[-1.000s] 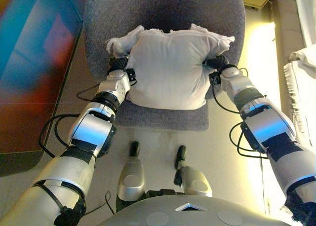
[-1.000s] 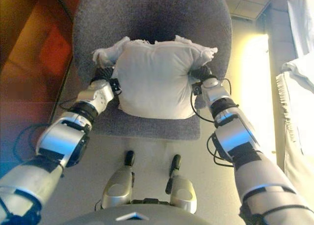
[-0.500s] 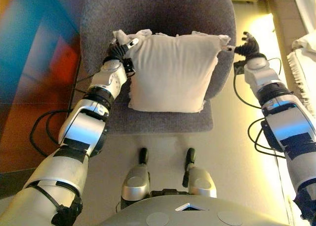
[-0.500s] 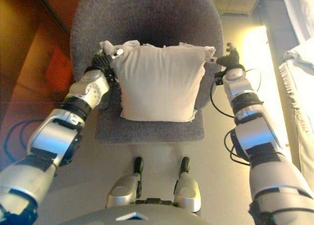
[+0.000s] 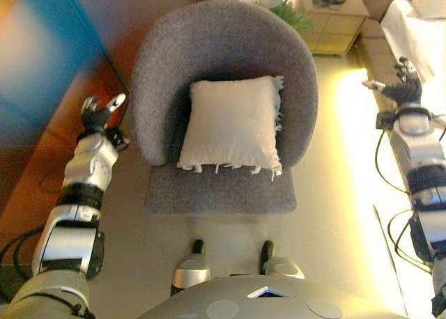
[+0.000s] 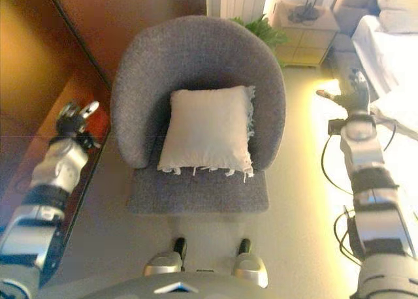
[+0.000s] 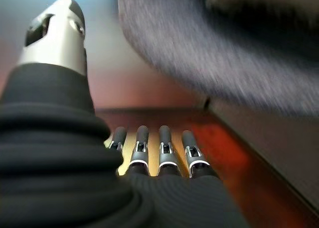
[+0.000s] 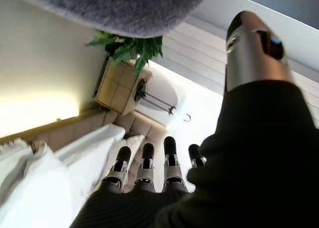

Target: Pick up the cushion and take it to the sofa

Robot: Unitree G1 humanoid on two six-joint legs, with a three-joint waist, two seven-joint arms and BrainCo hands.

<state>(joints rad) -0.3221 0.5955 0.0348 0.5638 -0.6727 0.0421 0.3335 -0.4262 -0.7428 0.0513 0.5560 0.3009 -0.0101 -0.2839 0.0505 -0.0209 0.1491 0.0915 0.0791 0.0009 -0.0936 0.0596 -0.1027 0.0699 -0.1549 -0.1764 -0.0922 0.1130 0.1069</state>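
Observation:
A white square cushion (image 5: 233, 126) with a fringed edge leans against the back of a grey round-backed armchair (image 5: 221, 47), resting on its seat (image 5: 219, 191). It also shows in the right eye view (image 6: 208, 130). My left hand (image 5: 100, 113) is held out wide to the left of the chair, open and empty, fingers straight (image 7: 164, 151). My right hand (image 5: 398, 88) is held out wide to the right of the chair, open and empty, fingers straight (image 8: 145, 166). Neither hand touches the cushion.
A dark wooden panel (image 5: 42, 89) stands to the left of the chair. A small cabinet (image 6: 302, 26) and a green plant (image 6: 260, 28) are behind the chair. A white bed (image 6: 392, 57) lies at the right.
Both hands have let go of the cushion and swung outward to either side of the chair. The cushion now rests on the chair. The camera has pulled back and up.

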